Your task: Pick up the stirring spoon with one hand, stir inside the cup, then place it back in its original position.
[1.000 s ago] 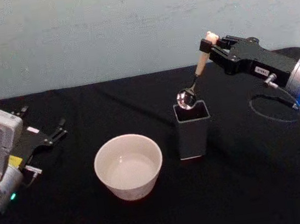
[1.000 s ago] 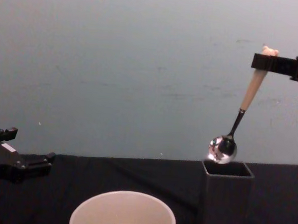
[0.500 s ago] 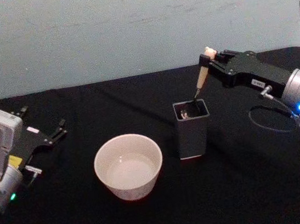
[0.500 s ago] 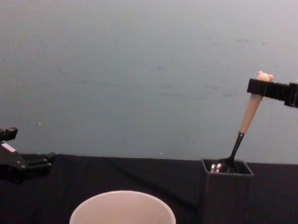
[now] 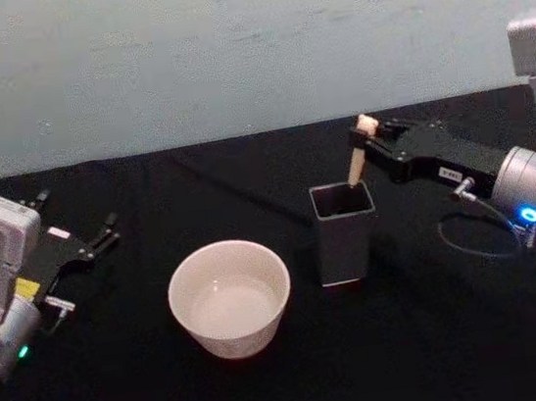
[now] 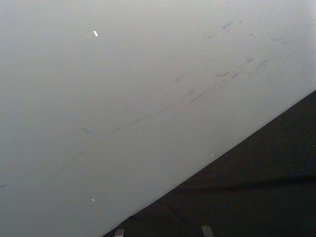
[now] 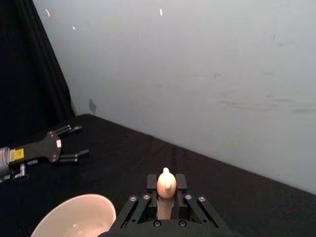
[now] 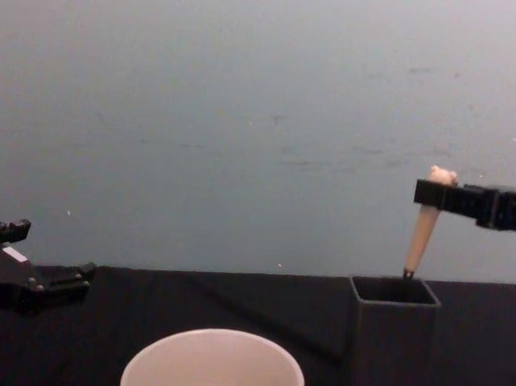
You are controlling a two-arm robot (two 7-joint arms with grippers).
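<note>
Cream handle first: the stirring spoon stands nearly upright with its bowl and dark neck down inside the dark grey holder, and only the tapering handle and tiny bear head clear the rim; my right gripper is clamped on the very top of that handle, just under the bear head, which the right wrist view shows poking up between the jaws.

I judge the step in hand to be the return of the spoon to its place, and it looks almost done; to finish well I would lower until I judge the bowl is resting on the holder's floor, which I cannot see from here, then part the jaws slowly so the handle settles against a wall rather than flicking; I would draw the gripper straight up and back toward its own side, clear of the bear head, so nothing drags the holder over.

From the gripper, the holder sits directly below the fingertips; the cream cup lies well apart, lower and across toward the other arm; my left gripper is held still above the black table beyond the cup, jaws apart and holding nothing.
</note>
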